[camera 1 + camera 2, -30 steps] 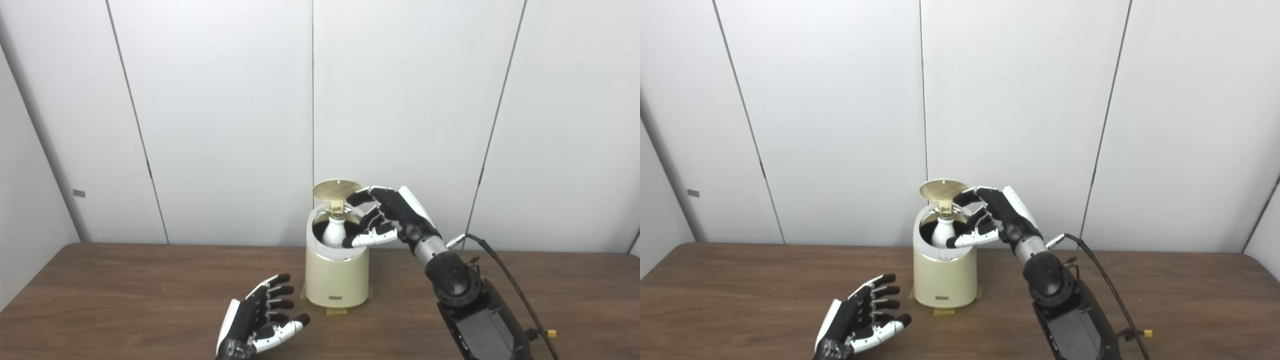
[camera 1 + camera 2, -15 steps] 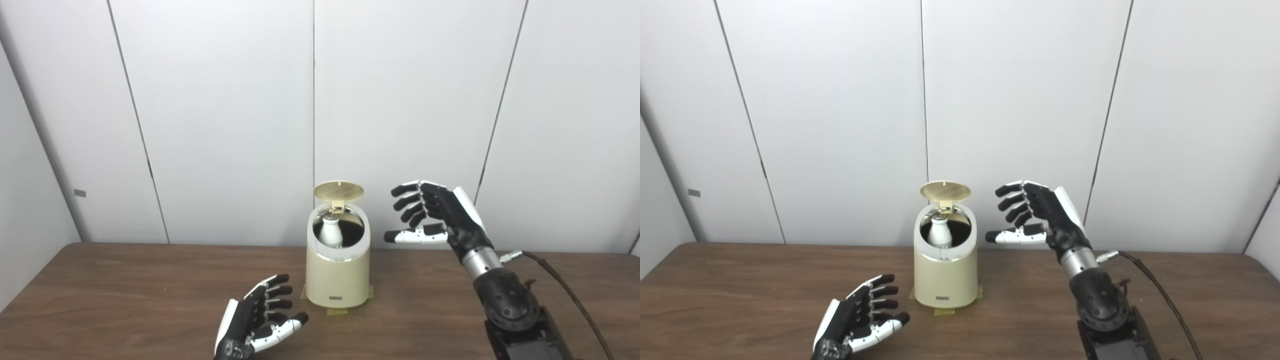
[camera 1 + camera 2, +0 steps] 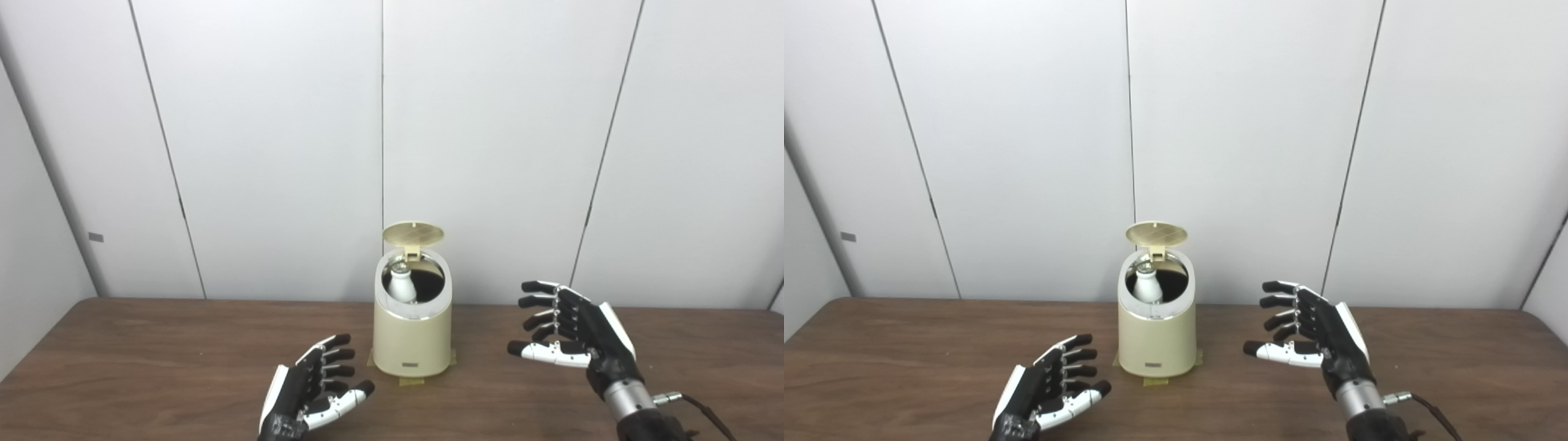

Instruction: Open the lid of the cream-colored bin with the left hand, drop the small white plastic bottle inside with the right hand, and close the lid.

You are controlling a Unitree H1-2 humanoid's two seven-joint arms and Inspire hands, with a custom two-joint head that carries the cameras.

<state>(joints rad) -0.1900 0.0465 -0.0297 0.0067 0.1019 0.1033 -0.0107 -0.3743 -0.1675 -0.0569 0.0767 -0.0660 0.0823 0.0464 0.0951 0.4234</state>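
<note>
The cream-colored bin (image 3: 411,340) stands on the brown table near its middle. Its round lid (image 3: 413,233) is tipped up at the back, leaving the mouth open. The small white plastic bottle (image 3: 402,285) stands inside the bin, leaning to the left side. My left hand (image 3: 311,392) is open and empty, low over the table in front and left of the bin. My right hand (image 3: 572,334) is open and empty, to the right of the bin and apart from it.
The brown wooden table (image 3: 153,361) runs the full width of the view. White wall panels (image 3: 269,135) stand right behind the bin. Tape tabs (image 3: 409,381) hold the bin's base to the table.
My right hand let go of the bottle in the bin, then drew back to the right and down toward me. The bottle settled lower inside. My left hand barely moved.
</note>
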